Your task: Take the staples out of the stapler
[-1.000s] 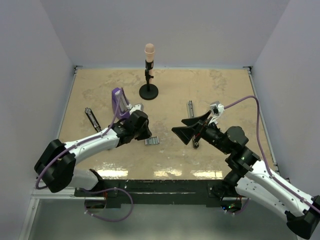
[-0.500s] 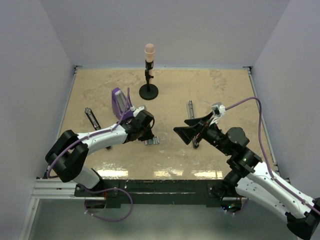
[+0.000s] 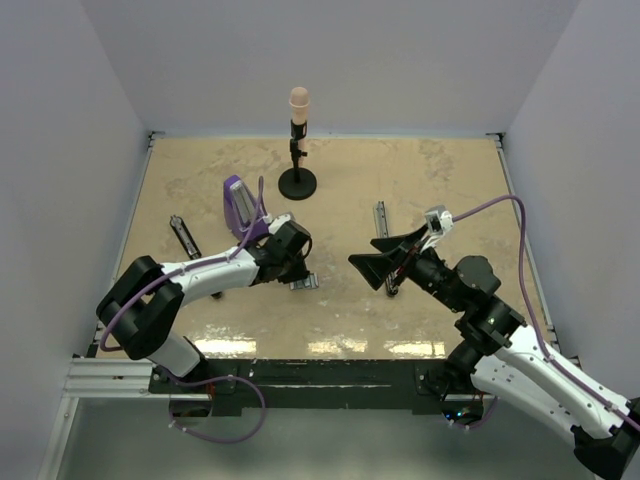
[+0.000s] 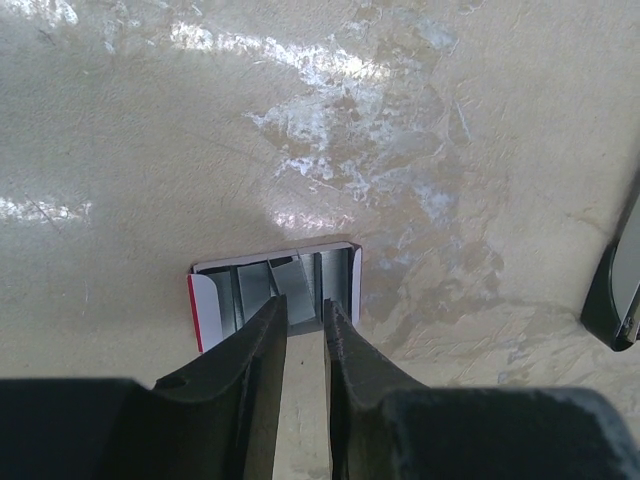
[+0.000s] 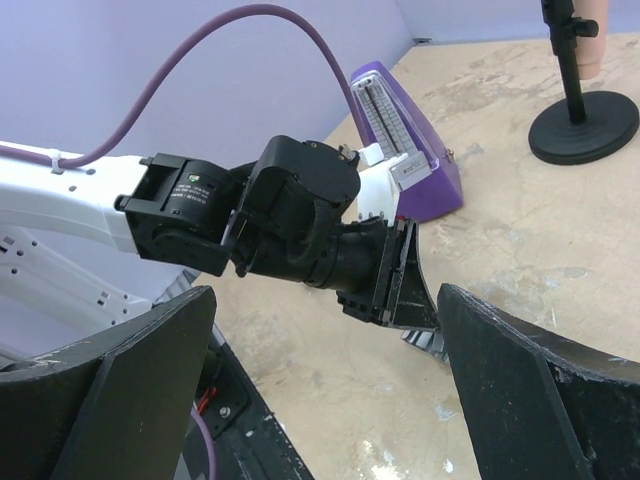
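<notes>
Nearest the arm bases, the left hand (image 4: 305,312) has its tips at the near rim of a small open card box (image 4: 194,310) with a red side and white edges. Its jaws stand narrow, a slit of bare counter (image 3: 450,190) showing between them and nothing gripped. Inside the box lie grey ridged strips. One strip of staples (image 4: 295,280) sits tilted across the others, right at the fingertips. Judging by that, the step in hand is setting the unloaded staples down. The strip appears released, so what remains is to lift the hand straight back without dragging the strip or box along.

Just to the right, the right hand (image 3: 364,253) hovers with jaws spread wide and holds nothing. The stapler (image 3: 381,219) lies on the counter just beyond and below it, a slim grey-and-black bar pointing away from the bases. One dark end shows at the edge of the left wrist view. Whether its channel is now empty cannot be told.

A second slim dark bar (image 3: 185,238) lies well to the left. Farther back stand a purple metronome (image 3: 237,205) and a black stand with a pale rounded head (image 3: 297,182).

No brand or print is legible. The box faces shown are blank, and a small label on the left wrist is too small to read.
</notes>
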Tool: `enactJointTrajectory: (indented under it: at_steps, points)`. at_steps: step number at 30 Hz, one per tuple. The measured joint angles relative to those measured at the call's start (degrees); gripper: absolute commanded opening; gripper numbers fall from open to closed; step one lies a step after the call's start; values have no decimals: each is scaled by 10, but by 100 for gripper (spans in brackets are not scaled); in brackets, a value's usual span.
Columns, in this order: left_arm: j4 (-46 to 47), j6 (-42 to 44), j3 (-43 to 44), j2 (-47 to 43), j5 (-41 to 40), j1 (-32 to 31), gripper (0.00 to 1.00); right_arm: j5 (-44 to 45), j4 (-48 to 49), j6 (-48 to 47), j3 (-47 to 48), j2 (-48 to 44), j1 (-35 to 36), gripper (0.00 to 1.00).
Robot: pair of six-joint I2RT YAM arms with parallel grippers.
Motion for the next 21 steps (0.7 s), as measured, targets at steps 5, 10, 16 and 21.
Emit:
enactJointTrajectory:
  at_steps: [5,10,16,21]
  points:
    - [-7,0,5,0,-8,0,27,1,0,-3,0,5,0,99]
    - [-23,8,10,-29,-15,13,28,13,5,-13,0,53,0,97]
    - [3,34,-21,-114,17,93,29,14,1,-47,35,245,0,81]
    - [22,50,-67,-137,52,115,30,10,2,-82,95,390,6,71]
